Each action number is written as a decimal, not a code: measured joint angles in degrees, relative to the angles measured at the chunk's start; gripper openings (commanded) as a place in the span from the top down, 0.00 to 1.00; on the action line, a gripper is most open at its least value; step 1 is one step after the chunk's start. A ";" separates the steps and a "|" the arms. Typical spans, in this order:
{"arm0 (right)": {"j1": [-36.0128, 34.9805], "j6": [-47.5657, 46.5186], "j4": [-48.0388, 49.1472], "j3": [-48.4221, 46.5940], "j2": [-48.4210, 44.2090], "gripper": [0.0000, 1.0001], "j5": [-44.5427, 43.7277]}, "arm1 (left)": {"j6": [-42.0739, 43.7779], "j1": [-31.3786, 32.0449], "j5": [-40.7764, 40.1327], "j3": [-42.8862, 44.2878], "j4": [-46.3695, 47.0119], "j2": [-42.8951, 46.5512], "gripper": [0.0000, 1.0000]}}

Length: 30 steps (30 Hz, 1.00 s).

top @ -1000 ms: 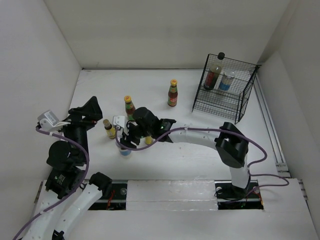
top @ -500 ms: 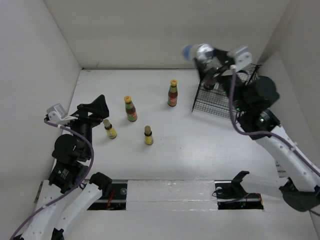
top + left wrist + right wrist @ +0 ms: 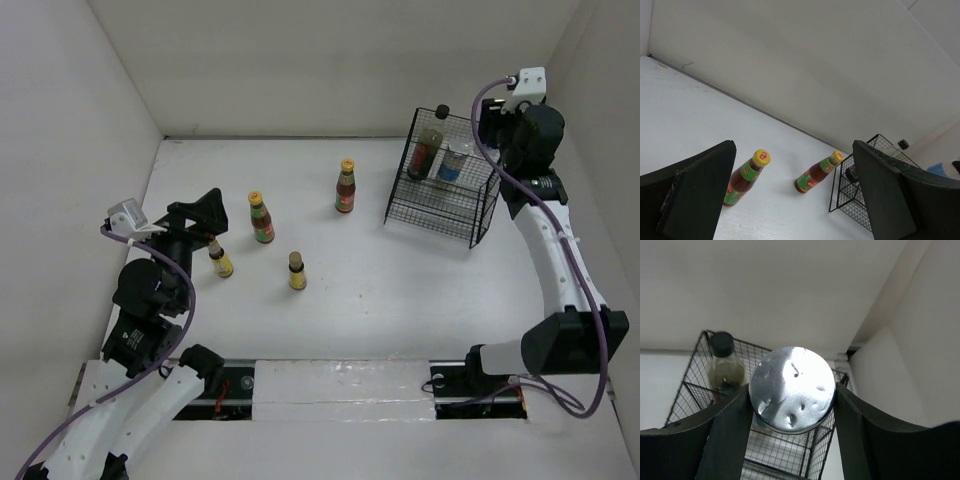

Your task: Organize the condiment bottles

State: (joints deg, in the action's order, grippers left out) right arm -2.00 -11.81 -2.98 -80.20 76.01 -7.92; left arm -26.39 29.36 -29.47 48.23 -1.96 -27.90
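Two red-sauce bottles with yellow caps (image 3: 262, 218) (image 3: 346, 187) stand mid-table; they also show in the left wrist view (image 3: 745, 177) (image 3: 817, 172). Two tiny yellow-labelled bottles (image 3: 220, 259) (image 3: 297, 271) stand nearer. A black wire basket (image 3: 440, 215) at the back right holds the dark black-capped bottle (image 3: 428, 150) and a white-blue shaker (image 3: 455, 160). My right gripper (image 3: 792, 400) is shut on a second silver-lidded shaker (image 3: 792, 389), held above the basket (image 3: 690, 385) to the right of the dark bottle (image 3: 725, 365). My left gripper (image 3: 792, 165) is open and empty near the left tiny bottle.
White walls close in the table on the left, back and right. The basket stands close to the right wall. My right arm (image 3: 555, 240) runs along the right side. In the left wrist view the basket (image 3: 860, 200) is right of the red bottles.
My right gripper took the shaker from the table's near middle and swung it up and right to above the basket. My left gripper shifted slightly right.
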 measured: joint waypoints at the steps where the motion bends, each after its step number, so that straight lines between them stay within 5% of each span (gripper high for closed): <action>1: 1.57 0.57 -0.72 -0.07 1.49 0.64 1.36 | -0.02 0.00 0.00 0.00 0.02 0.00 0.00; 30: 11.32 5.05 -1.70 -7.85 14.25 0.66 10.78 | 0.00 0.00 0.44 0.00 0.02 -1.36 0.00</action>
State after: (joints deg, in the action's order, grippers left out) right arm 9.32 -6.76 -4.69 -88.05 90.26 2.85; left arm -26.39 29.36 -29.04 48.23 -1.93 -29.26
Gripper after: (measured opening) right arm 0.655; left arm 0.997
